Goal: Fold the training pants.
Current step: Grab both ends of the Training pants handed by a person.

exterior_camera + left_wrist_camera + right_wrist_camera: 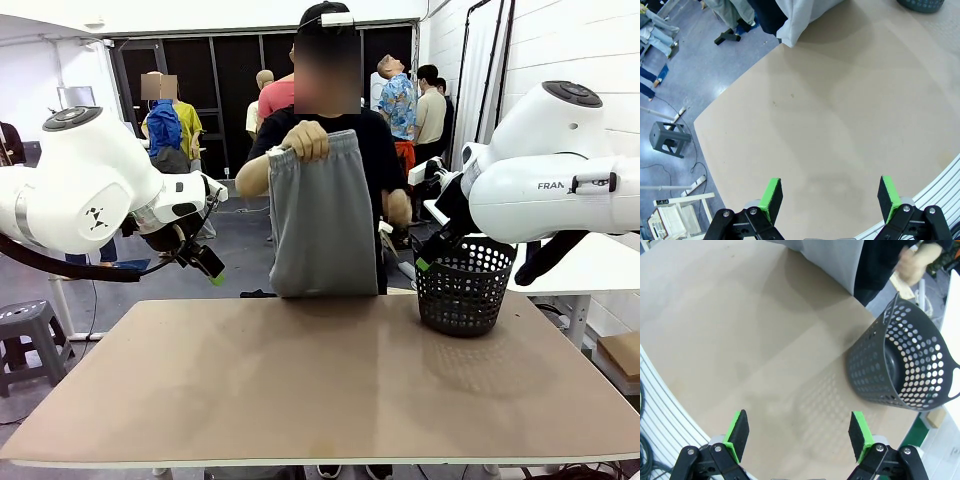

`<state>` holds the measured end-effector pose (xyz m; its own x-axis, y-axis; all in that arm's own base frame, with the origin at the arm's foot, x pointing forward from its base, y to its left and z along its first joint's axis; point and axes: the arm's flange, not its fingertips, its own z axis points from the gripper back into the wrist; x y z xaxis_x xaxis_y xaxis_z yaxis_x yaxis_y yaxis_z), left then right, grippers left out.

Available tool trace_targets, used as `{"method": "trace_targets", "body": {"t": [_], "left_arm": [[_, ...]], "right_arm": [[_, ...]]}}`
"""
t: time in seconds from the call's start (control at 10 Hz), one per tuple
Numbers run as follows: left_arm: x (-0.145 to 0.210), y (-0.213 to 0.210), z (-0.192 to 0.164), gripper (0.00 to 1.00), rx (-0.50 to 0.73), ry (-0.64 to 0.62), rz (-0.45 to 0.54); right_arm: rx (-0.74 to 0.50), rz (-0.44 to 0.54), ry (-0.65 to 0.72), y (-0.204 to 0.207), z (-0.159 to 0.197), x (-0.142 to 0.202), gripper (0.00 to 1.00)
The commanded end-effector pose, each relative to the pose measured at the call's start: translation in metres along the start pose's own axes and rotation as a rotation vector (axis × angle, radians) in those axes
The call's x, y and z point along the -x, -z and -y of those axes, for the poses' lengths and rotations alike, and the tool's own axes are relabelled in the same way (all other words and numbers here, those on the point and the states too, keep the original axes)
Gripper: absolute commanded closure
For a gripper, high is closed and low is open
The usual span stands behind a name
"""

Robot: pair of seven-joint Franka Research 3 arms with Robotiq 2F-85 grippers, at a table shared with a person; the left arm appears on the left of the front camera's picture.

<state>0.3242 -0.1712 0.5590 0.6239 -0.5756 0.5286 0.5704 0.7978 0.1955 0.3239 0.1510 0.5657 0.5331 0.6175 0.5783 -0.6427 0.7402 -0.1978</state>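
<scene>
Two sets of jaws stand wide open and empty, facing the tabletop (300,380); training pants (322,215) hang at its far edge.
Held by the waistband in a person's hand (305,140), the pants hang long axis vertical, straight ahead, about midway between both arms; a black basket (465,290) stands to the right. Whether the hem touches the tabletop is unclear.

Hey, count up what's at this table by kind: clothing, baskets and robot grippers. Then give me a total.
Clothing: 1, the grey training pants, held up by the person's hand.
Baskets: 1, the black mesh basket, standing on the table.
Grippers: 2, the left gripper and the right gripper, both open and holding nothing.
Total: 4
</scene>
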Motion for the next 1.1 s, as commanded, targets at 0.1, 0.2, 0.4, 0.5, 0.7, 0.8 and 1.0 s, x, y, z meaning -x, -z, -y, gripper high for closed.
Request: {"method": "trace_targets", "body": {"t": [0.1, 0.2, 0.4, 0.5, 0.7, 0.8, 1.0], "left_arm": [[-0.0016, 0.0006, -0.0016, 0.0, 0.002, -0.001, -0.001], [-0.0016, 0.0006, -0.0016, 0.0, 0.002, -0.001, -0.001], [-0.0016, 0.0006, -0.0016, 0.0, 0.002, -0.001, -0.001], [-0.0016, 0.0006, -0.0016, 0.0, 0.002, -0.001, -0.001], [-0.0016, 0.0006, -0.0016, 0.0, 0.002, -0.001, -0.001], [-0.0016, 0.0006, -0.0016, 0.0, 0.002, -0.001, -0.001], [-0.0016, 0.0006, -0.0016, 0.0, 0.002, -0.001, -0.001]], "right_arm": [[-0.001, -0.001, 0.0, 0.0003, 0.0, 0.0002, 0.0], [-0.001, -0.001, 0.0, 0.0003, 0.0, 0.0002, 0.0], [-0.001, -0.001, 0.0, 0.0003, 0.0, 0.0002, 0.0], [-0.001, -0.001, 0.0, 0.0003, 0.0, 0.0002, 0.0], [-0.001, -0.001, 0.0, 0.0003, 0.0, 0.0002, 0.0], [-0.001, -0.001, 0.0, 0.0003, 0.0, 0.0002, 0.0], [-0.001, -0.001, 0.0, 0.0003, 0.0, 0.0002, 0.0]]}}
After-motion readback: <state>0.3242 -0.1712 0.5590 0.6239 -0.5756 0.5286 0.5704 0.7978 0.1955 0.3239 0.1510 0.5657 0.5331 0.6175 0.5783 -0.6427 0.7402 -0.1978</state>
